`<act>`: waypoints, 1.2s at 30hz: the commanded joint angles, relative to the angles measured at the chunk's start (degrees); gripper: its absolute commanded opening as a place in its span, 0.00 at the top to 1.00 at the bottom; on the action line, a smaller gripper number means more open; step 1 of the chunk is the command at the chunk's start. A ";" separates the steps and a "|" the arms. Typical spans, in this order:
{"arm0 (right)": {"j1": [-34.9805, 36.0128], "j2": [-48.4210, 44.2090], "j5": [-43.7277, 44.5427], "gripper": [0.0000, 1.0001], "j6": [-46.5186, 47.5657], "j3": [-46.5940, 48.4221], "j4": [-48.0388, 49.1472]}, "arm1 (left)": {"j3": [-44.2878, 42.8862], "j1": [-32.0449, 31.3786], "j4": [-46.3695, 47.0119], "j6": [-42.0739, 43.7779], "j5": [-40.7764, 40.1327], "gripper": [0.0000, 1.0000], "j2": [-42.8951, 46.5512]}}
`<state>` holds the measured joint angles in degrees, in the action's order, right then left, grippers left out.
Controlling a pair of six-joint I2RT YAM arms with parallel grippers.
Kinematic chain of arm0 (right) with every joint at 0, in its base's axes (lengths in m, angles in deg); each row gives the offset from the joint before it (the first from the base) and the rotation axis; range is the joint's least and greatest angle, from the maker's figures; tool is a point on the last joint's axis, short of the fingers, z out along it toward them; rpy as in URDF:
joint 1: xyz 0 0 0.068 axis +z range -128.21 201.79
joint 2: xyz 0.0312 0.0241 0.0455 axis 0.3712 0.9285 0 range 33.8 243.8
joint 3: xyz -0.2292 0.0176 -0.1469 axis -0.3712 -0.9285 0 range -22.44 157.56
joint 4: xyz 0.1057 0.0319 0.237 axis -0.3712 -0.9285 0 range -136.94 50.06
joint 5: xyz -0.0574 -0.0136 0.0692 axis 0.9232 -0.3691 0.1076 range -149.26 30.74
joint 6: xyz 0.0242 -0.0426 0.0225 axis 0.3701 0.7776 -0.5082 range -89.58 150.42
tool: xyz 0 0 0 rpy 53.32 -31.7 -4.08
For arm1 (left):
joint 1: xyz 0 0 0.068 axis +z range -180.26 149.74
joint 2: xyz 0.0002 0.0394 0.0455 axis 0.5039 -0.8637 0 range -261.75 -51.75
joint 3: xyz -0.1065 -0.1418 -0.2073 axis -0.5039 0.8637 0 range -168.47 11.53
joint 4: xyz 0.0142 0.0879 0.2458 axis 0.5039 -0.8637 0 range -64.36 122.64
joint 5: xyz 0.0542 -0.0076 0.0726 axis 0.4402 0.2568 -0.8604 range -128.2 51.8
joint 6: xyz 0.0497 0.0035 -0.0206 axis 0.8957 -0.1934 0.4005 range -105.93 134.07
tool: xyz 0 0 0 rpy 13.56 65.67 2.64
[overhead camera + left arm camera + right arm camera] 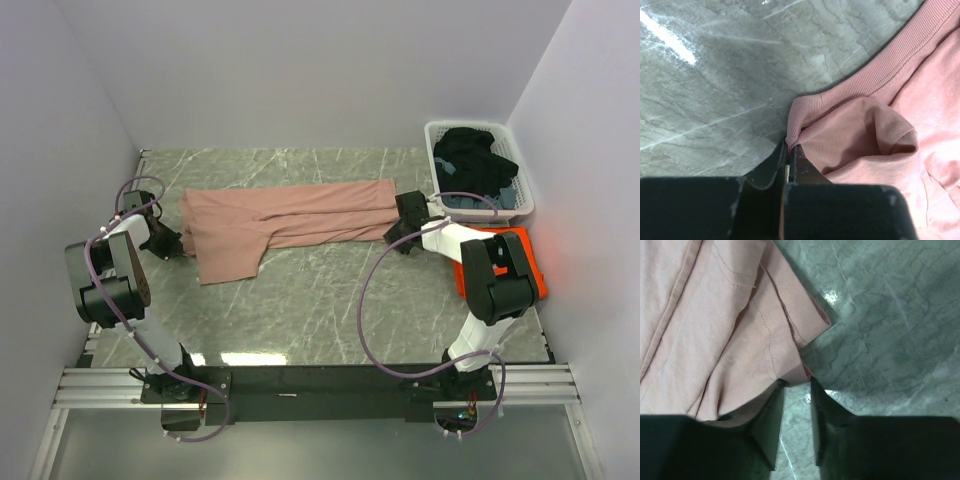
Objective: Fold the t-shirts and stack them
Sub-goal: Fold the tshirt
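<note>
- Closest to the bases: got the orange tee (pixel 530 268) lying flat at the right edge of the table (pixel 320 300), partly under the right arm (pixel 490 275). Looks already folded and parked out of the way, probably as the start of the stack.
- Next up, left gripper (pixel 788 150): fingers pressed together, pinching the ribbed edge of the pink tee (pixel 880 130) right at a turned-over corner. Reads like an anchor grip, keeping that end pinned low against the marble.
- Right gripper (pixel 796 385) at the opposite end: fingers parted, bare table showing through the gap, only a hem corner poking into the mouth. Not clamped on anything, as far as can be told. Could be lining up a grab there.
- Between the two: pink tee laid out long across the middle of the table, sides tucked in to a narrow band, one flap hanging toward the near side at the left. Fits a lengthwise fold, so maybe halfway through this shirt. No graphic showing, so presumably face down.
- Worth watching: right end bunching up or going slack with no grip on it.
- Farthest back, right corner: white basket (pixel 524 190) with dark clothes (pixel 470 160) inside, just beyond the right gripper. Probably the tees still to be folded.
</note>
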<state>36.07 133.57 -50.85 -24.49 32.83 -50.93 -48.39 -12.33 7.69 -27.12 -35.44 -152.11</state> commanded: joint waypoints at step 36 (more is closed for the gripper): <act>-3.30 -4.49 4.34 0.78 19.49 1.07 -9.40 | -1.78 6.15 -9.94 0.23 -0.66 0.87 3.85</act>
<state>33.78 132.32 -48.36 -7.82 34.32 -58.90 -50.49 -7.08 -2.40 -27.19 -34.95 -151.15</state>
